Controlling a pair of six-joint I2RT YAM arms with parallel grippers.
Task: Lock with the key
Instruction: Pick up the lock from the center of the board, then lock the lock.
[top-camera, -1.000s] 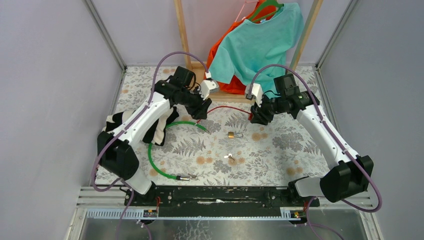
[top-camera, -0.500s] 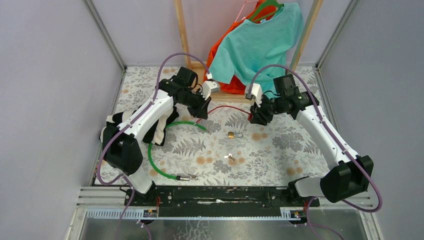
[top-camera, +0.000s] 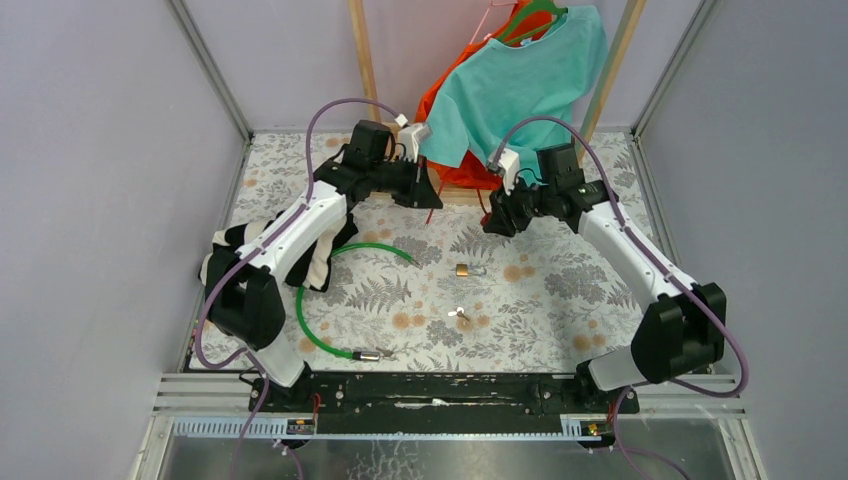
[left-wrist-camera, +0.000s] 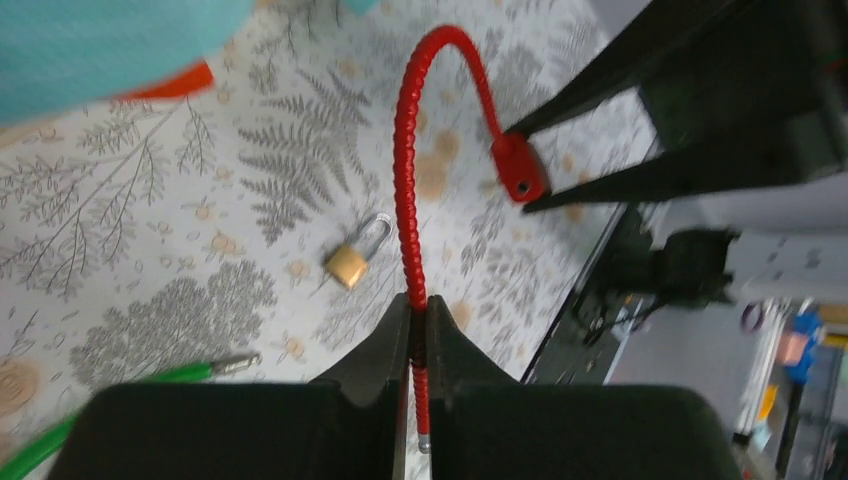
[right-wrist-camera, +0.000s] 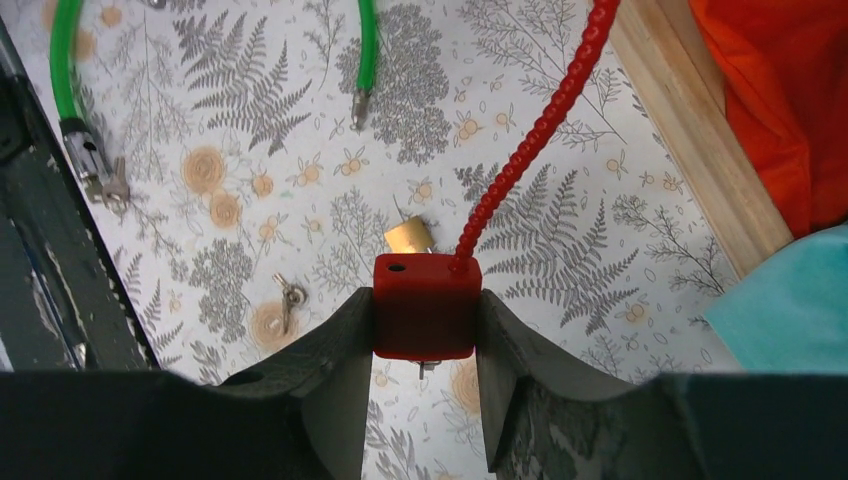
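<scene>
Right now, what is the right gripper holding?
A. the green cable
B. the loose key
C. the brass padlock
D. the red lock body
D: in the right wrist view the red lock body sits clamped in the right gripper, while the padlock, key and green cable lie on the table below.
</scene>
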